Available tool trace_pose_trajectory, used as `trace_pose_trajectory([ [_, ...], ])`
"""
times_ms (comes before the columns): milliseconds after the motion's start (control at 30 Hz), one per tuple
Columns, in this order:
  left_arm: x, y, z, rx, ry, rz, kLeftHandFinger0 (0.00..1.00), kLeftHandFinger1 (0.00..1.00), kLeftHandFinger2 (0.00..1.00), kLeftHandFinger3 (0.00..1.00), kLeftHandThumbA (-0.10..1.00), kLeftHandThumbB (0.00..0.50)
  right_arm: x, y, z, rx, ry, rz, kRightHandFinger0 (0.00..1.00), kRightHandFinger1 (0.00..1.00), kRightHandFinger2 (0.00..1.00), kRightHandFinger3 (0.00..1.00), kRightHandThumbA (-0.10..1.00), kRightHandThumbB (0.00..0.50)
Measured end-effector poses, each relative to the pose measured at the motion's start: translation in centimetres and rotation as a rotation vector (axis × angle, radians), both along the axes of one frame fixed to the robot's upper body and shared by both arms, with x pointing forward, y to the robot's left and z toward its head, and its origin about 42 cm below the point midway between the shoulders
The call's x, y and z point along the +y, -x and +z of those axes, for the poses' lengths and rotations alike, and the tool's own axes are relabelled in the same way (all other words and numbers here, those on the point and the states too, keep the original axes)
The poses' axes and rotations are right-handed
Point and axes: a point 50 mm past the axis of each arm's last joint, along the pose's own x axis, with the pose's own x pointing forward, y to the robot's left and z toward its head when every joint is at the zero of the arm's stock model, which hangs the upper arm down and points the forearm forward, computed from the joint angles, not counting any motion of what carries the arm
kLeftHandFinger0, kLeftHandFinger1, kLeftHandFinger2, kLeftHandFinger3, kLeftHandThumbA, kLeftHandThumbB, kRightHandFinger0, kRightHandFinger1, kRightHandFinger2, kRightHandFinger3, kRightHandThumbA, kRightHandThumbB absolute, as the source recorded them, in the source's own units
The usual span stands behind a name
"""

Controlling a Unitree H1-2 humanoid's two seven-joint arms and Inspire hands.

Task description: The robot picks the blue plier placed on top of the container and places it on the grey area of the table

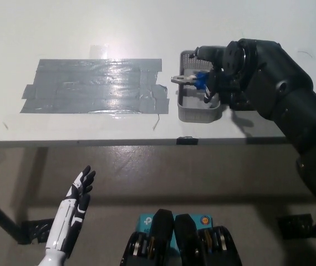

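Head view, looking steeply down on a white table (pixel 119 33). I have the black right hand (pixel 219 72) over a small grey container (pixel 198 113) that sits near the table's front edge, toward the right. The blue plier (pixel 194 80) lies across the top of that container. Its silver nose sticks out over the container's left rim and points toward picture left; its blue handles run right, under my hand. So its long axis lies roughly left to right, nearly level, about parallel to the table's front edge.

My right hand's fingers reach down over the blue handles, but the hand is still open and has not clamped them.

To the left of the container, just beside it, is the grey area (pixel 94 86), a wide patch of overlapping grey tape strips.

My white left hand (pixel 76 202) rests below the table edge at lower left, fingers spread and holding nothing.

As I judge it, the step in hand is positioning my open right hand to grasp the plier. To do it well I would close firmly on both handles together, lift straight up until the nose clears the rim so the container is not dragged, then carry left.
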Motion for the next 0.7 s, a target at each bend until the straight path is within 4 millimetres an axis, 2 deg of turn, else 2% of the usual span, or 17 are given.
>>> trace_pose_trajectory([
  [333, 0.0, -0.1, 0.2, -0.006, 0.0, -0.001, 1.0, 1.0, 1.0, 1.0, 1.0, 0.098, -0.3, 0.3, -2.1, 0.04, 0.019, -0.012, 1.0, 1.0, 1.0, 1.0, 1.0, 0.366],
  [400, 0.0, -0.1, 0.2, -0.006, 0.0, -0.001, 1.0, 1.0, 1.0, 1.0, 1.0, 0.109, -0.1, 0.3, -2.2, 0.035, 0.018, -0.01, 1.0, 1.0, 1.0, 1.0, 1.0, 0.353],
  [500, 0.0, -0.2, 0.3, -0.009, 0.001, -0.002, 1.0, 1.0, 1.0, 1.0, 1.0, 0.093, -0.1, 0.3, -2.3, 0.033, 0.02, -0.009, 1.0, 1.0, 1.0, 1.0, 1.0, 0.355],
  [600, -0.1, -0.4, 0.4, -0.014, 0.001, -0.003, 1.0, 1.0, 1.0, 1.0, 1.0, 0.098, 0.0, 0.3, -2.4, 0.031, 0.017, -0.01, 1.0, 1.0, 1.0, 1.0, 1.0, 0.354],
  [700, -0.1, -0.5, 0.5, -0.019, -0.001, -0.005, 1.0, 1.0, 1.0, 1.0, 1.0, 0.103, 0.1, 0.4, -2.6, 0.027, 0.013, -0.011, 1.0, 1.0, 1.0, 1.0, 1.0, 0.334],
])
